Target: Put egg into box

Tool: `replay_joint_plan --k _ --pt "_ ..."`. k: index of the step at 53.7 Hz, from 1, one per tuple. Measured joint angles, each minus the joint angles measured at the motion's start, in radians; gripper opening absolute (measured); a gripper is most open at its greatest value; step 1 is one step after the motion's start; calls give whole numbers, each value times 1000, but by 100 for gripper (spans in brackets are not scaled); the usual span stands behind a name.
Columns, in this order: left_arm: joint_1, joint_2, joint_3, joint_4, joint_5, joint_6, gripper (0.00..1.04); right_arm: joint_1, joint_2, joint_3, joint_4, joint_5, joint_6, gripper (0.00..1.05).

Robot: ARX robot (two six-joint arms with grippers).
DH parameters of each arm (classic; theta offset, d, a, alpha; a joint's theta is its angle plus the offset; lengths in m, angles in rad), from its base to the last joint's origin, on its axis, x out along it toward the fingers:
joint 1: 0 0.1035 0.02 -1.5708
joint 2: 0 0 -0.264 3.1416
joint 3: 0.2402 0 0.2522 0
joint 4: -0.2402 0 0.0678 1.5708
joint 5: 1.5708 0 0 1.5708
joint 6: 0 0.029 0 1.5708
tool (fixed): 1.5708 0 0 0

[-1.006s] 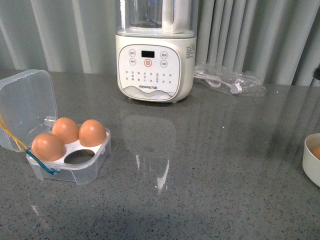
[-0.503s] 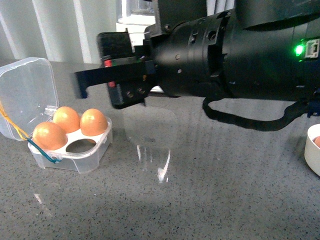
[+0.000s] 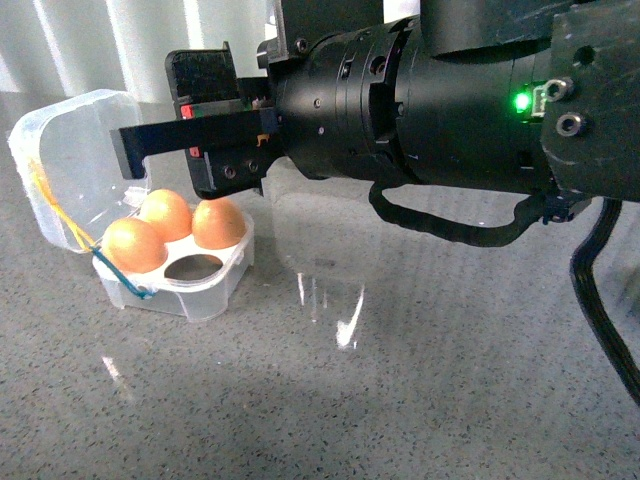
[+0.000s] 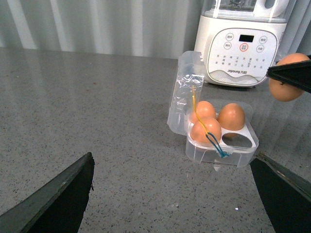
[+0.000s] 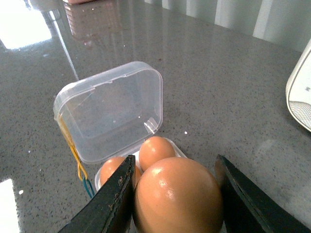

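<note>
The box [image 3: 205, 292], a clear plastic case, stands open on the grey counter with its lid [image 3: 70, 160] tipped back. It holds three brown eggs [image 3: 135, 245] and one empty hollow [image 3: 195, 267] at the front right. My right gripper [image 5: 175, 164] is shut on the egg [image 5: 177, 196], just above the box [image 5: 114, 109]. In the left wrist view that egg [image 4: 286, 83] hangs up and to the right of the box [image 4: 221, 148]. In the front view the black right arm [image 3: 400, 110] hides it. My left gripper [image 4: 175, 194] is open and holds nothing, short of the box.
A white kitchen machine [image 4: 243, 43] with a button panel stands behind the box, against a pleated curtain [image 4: 97, 24]. The right arm's black cable [image 3: 600, 300] hangs at the right of the front view. Grey counter [image 4: 73, 97] spreads left of the box.
The right arm has come into the front view from the right and reached further left, over the box. The box now shows further right in that view.
</note>
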Motion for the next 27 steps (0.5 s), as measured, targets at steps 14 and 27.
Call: replay_joint_plan --k 14,27 --pt "0 0 0 0 0 0 98 25 91 72 2 5 36 42" --pt "0 0 0 0 0 0 98 42 121 78 7 -37 68 42"
